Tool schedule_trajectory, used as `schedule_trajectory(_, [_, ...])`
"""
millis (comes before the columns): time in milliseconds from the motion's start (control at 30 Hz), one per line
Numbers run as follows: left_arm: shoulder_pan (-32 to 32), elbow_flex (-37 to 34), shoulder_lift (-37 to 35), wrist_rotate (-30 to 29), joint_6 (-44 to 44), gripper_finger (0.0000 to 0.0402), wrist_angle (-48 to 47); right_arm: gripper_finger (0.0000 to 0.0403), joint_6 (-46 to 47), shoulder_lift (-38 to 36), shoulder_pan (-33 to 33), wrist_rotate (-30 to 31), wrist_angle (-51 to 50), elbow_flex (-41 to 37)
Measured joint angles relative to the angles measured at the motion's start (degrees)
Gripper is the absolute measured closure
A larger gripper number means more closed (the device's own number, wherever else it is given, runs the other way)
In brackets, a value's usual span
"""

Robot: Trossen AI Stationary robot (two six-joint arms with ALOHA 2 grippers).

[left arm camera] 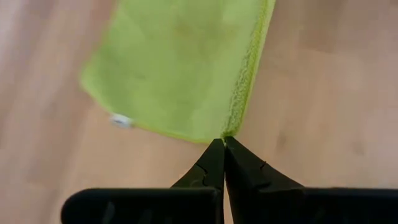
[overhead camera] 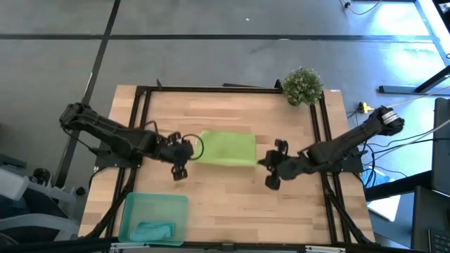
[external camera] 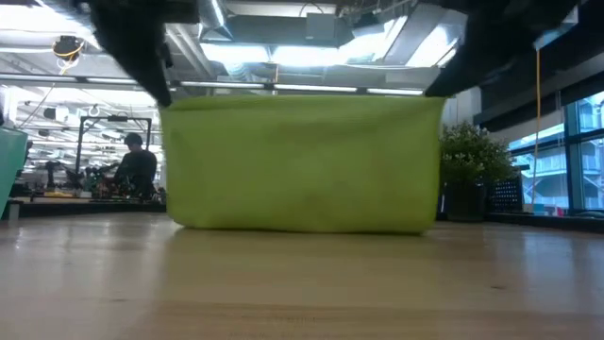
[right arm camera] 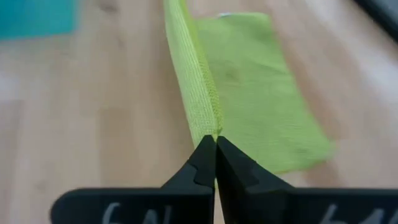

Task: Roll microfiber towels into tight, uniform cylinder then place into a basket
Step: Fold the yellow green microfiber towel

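Both grippers (left arm camera: 222,142) (right arm camera: 215,140) pinch lime towel (overhead camera: 226,147) corners; its far face hidden low.

Worktop (overhead camera: 232,193): light wood planks, black frame rails along edges. Potted plant (overhead camera: 303,86) at far right corner, bushy green; in low view it sits in a dark pot (external camera: 464,201) on the right, in front of windows. Floor (overhead camera: 211,42) around: grey, w/ dark seam lines. Cables (overhead camera: 394,151) trail on floor right of worktop, yellow plug near them. Low view bkgd: person (external camera: 135,168) seated at a bench far left, ceiling lights overhead.
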Motion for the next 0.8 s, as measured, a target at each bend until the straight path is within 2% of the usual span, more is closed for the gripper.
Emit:
schedule_trajectory(267, [-7.29,-7.20,0.00,2.14,-5.99,0.0402,9.62,0.0398,7.12,3.04,4.39,-1.55,19.18,-10.06])
schedule_trajectory(433, [-8.76,-9.84,0.02,2.12,-6.16,0.0401,13.23,0.0398,9.41,6.95,4.57,-1.54,20.05,-10.65])
schedule_trajectory(533, [-8.25,-9.96,0.02,-0.23,-6.09,0.0402,13.26,0.0398,9.62,7.83,3.15,-1.40,19.54,-10.65])
schedule_trajectory(800, [-0.77,-10.05,0.71,-8.06,-4.96,0.0402,12.45,0.0398,8.10,7.82,-4.12,1.43,16.10,-10.70])
